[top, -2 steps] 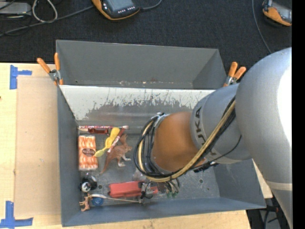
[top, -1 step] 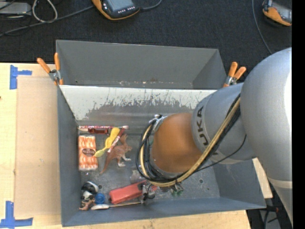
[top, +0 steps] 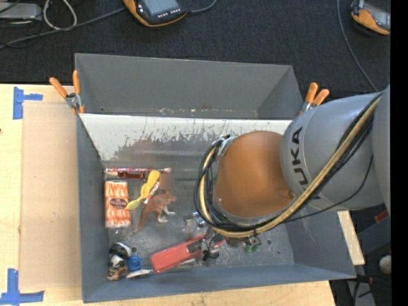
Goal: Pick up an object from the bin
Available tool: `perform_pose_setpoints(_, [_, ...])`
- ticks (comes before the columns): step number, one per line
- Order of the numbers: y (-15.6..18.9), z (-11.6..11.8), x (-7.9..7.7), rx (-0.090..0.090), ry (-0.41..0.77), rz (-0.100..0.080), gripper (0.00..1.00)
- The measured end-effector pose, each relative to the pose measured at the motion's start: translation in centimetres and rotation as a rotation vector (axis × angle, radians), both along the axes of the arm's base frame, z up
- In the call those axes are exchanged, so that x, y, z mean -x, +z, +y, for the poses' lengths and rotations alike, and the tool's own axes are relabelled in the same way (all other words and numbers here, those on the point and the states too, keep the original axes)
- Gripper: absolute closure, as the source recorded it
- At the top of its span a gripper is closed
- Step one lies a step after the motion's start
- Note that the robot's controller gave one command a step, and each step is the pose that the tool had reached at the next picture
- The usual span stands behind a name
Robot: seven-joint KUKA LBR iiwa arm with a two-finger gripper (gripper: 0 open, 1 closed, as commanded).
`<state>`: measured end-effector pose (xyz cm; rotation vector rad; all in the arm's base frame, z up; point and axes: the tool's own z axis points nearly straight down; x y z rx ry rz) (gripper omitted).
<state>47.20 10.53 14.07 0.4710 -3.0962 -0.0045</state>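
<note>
near the front wall of the bin (top: 191, 284), the gripper (top: 205, 243), clenched or released i cannot tell, sits at one end of the red bar (top: 172, 257) and may shove it aside.

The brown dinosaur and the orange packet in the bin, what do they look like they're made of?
Brown dinosaur: probably moulded plastic, matte, judging by its stiff legs and even colour. Orange packet: seemingly a thin printed wrapper, flat with a patterned face; whether it is film or paper, I cannot tell.
</note>
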Motion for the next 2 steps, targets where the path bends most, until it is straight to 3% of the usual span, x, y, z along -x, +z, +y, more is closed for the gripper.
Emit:
perform_pose_setpoints(1, [4.2,-0.6,-0.5,-0.002,0.103,-0.01,1.0])
perform_pose_setpoints(2, [12.5,-0.9,-1.0,-0.002,0.077,-0.005,1.0])
